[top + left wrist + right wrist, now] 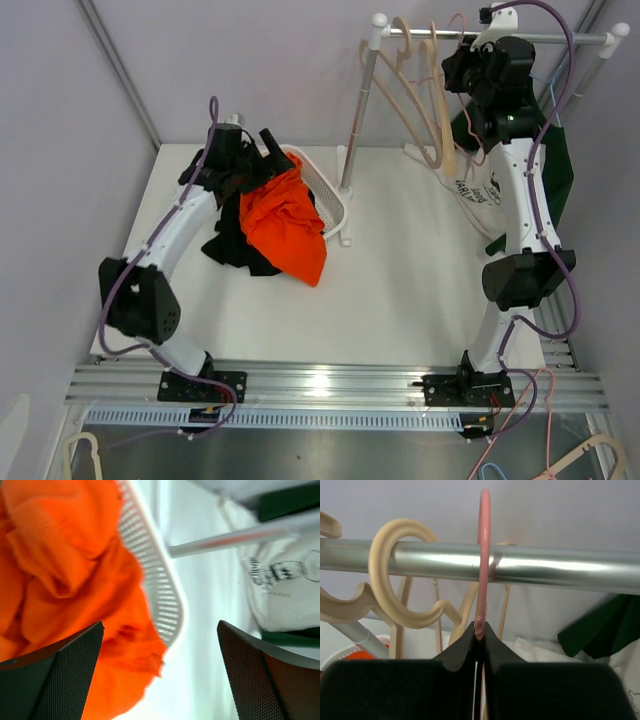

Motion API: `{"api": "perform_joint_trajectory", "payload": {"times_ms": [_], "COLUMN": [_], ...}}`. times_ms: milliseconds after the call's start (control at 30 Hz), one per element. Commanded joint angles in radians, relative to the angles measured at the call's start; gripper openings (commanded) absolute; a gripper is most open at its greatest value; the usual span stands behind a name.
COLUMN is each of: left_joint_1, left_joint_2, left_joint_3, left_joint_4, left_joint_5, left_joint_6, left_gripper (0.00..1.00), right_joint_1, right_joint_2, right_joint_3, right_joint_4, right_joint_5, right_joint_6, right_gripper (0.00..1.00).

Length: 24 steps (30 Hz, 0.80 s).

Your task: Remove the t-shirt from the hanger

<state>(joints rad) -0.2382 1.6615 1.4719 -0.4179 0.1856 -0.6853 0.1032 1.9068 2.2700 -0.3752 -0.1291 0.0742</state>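
**Left hand (160,625) spread above orange t-shirt (60,570); right hand (479,630) pinching pink hanger (483,540)**

Left hand: fingers wide apart, nothing between them, just above the shirt. The shirt is draped over the white basket (160,595) rim and spills onto the tabletop (400,280), partly over a black garment (228,245). Bare tabletop runs from the basket to the rack. Right hand: pressed together on the pink hanger's hook at the rail (560,570), with cream hangers (395,555) just beside it.

One rack (540,38). On its rail: at least three cream hangers (420,100), one pink hanger (482,555). One basket (328,190). Four garments: orange garment (285,225), black garment (225,248), green garment (556,160), white garment (485,192).
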Motion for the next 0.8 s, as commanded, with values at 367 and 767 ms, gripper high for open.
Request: {"api": "perform_joint_trajectory", "payload": {"times_ms": [367,767], "left_joint_1": [-0.208,-0.349], "left_joint_2": [-0.370,-0.517], "left_joint_3": [0.048,-0.051], "left_joint_4": [-0.064,0.008], "left_joint_5": [-0.299,-0.195], "left_joint_6": [0.175,0.210], "left_gripper": [1.00,1.00], "right_joint_1": [-0.036,-0.256], "right_joint_2": [-0.169,-0.223], "right_joint_3": [-0.061,0.072], "right_joint_4": [-0.054,-0.273], "right_joint_5": [0.106,0.197], "right_joint_6": [-0.018,0.053], "right_gripper": [0.58,0.71]}}
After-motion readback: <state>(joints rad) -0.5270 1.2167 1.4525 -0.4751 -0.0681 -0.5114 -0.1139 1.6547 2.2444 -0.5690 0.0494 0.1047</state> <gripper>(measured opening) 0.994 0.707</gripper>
